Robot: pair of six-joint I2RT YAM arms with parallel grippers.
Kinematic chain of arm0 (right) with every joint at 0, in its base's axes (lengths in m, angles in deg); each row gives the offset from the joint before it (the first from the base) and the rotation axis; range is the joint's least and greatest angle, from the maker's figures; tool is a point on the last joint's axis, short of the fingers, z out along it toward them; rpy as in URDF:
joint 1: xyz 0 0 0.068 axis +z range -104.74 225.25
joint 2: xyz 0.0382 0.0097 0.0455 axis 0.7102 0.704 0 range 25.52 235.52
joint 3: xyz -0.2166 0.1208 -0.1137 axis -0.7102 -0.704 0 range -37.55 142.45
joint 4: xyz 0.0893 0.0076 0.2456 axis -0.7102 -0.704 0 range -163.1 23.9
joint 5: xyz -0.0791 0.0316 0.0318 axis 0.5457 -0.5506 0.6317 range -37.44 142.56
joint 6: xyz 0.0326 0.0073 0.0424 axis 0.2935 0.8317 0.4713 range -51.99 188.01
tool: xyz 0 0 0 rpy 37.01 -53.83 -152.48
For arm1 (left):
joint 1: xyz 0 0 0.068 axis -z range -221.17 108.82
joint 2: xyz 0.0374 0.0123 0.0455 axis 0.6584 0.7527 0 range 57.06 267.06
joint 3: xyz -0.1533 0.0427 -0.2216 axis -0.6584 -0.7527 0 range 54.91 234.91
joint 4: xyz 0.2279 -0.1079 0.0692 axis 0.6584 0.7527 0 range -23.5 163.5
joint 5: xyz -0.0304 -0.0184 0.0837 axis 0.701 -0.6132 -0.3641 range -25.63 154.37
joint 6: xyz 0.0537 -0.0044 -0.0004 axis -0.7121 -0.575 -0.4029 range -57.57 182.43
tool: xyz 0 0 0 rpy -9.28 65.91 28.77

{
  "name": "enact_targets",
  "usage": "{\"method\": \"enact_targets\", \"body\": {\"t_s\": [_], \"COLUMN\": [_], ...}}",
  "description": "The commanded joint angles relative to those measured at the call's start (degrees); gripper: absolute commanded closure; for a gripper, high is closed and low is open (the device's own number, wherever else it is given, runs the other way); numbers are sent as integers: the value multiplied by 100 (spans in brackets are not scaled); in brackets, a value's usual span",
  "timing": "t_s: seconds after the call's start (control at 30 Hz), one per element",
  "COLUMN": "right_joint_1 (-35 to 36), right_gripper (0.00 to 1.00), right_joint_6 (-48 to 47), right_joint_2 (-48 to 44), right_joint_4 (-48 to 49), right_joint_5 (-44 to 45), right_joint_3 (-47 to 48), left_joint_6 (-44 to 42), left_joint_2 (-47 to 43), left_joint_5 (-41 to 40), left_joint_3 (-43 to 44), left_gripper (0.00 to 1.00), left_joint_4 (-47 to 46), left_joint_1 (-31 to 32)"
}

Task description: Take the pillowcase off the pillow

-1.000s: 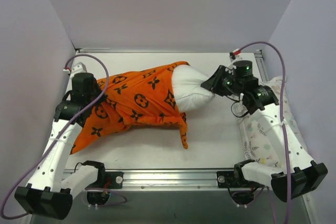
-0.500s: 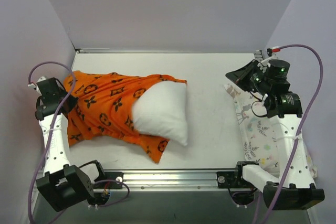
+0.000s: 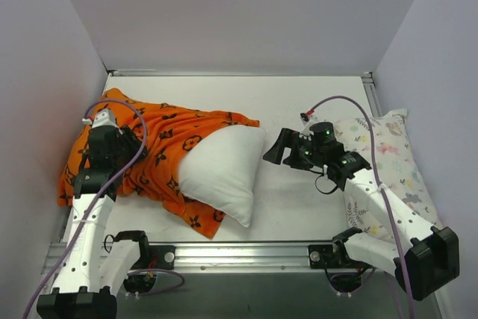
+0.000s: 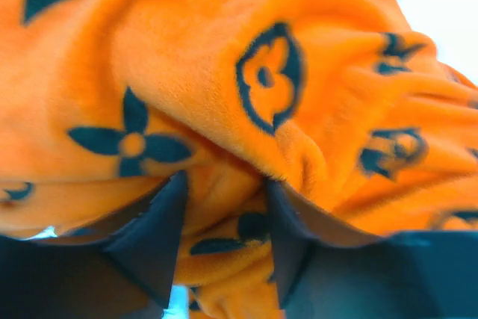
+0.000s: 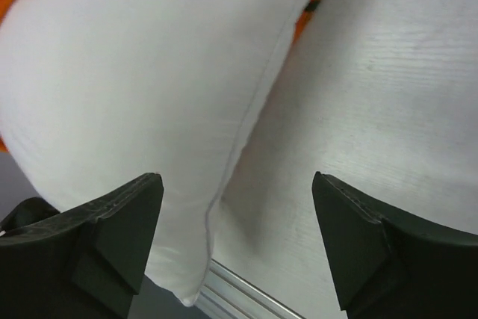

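The pillowcase (image 3: 164, 151) is spread in rumpled folds over the left part of the surface (image 3: 299, 102), reaching from the left wall toward the middle. The pillow (image 3: 220, 169) is seen lying at a slant in the middle. Its far-left end is covered by the orange fabric, while its bare white body sticks out toward the near right. The left tool (image 4: 225, 184) is held over the bunched left end of the pillowcase. Its fingers (image 4: 149, 237) are held partly apart with a fold of orange fabric filling the gap between them; whether that fold is actually clamped cannot be told. The right tool (image 5: 237, 184) is held just beside the right edge of the pillow, with its jaws spread wide and nothing gripped. The pillow's seamed edge is seen beneath the gap. A floral-print pillow (image 3: 385, 158) is seen against the right wall, partly under the right arm.
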Motion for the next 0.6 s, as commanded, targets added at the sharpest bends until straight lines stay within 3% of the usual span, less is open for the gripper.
{"method": "enact_targets", "body": {"t_s": [0.0, 0.07, 0.17, 0.33, 0.57], "right_joint_1": [150, 177, 308, 694, 1292], "right_gripper": [14, 10, 1, 0, 0], "right_joint_6": [16, 193, 492, 616, 518], "right_joint_2": [218, 429, 763, 1397, 2757], "right_joint_4": [1884, 2597, 3066, 3367, 3119], "right_joint_5": [-556, -801, -856, -619, -179], "right_joint_3": [-114, -221, -239, 199, 789], "left_joint_6": [-336, -442, -565, -942, -1690], "left_joint_2": [-127, -49, 249, 1391, 3762], "left_joint_5": [129, 121, 190, -370, -258], "left_joint_3": [642, 1177, 1636, 2620, 3886], "left_gripper": [43, 24, 13, 9, 5], "left_joint_4": [209, 351, 387, 70, -36], "left_joint_1": [347, 515, 998, 2542, 3056]}}
